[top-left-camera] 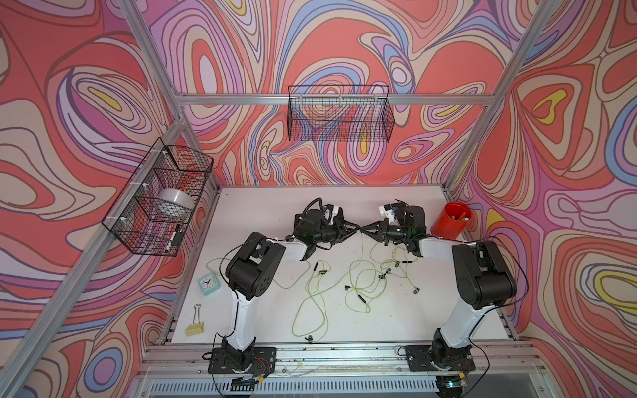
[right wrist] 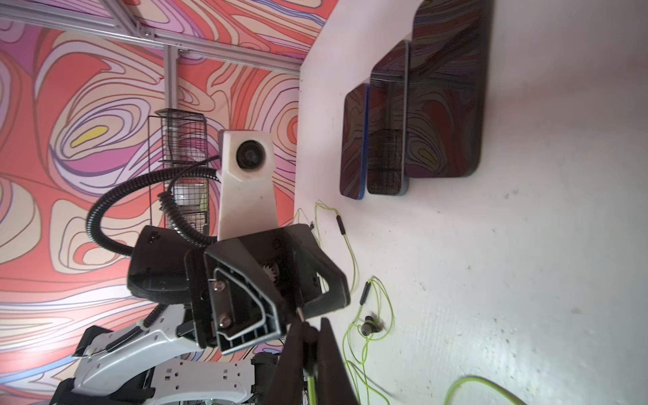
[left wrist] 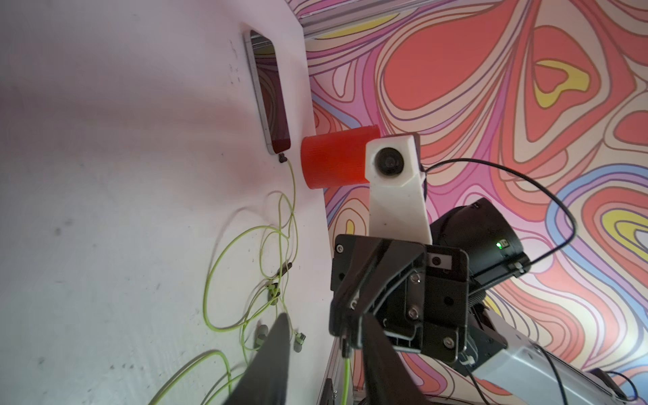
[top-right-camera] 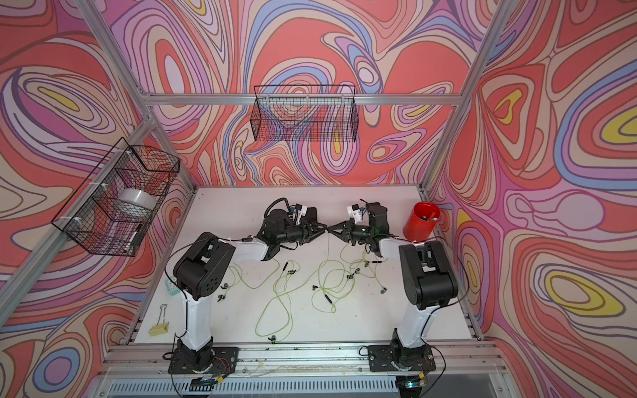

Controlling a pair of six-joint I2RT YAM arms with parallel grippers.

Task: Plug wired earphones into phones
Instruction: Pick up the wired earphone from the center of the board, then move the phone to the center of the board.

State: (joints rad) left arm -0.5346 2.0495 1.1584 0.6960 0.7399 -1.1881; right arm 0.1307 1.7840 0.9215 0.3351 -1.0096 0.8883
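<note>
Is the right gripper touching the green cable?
Touching. The right wrist view shows the right gripper shut on the green cable, which runs out between its fingers.

Cup: red cup stands upright at table's right edge, far end; small bits inside, can't tell what.
Clock: mint alarm clock sits on table's left side.
Clip: pale yellow binder clip lies nr front-left corner, well apart from clock.
Back basket: black wire, hangs on rear alu rail.
Left basket: black wire, on left frame; white round tub inside.
Table: white top, dark specks.
Walls: red/pink/lilac swirls all round.
</note>
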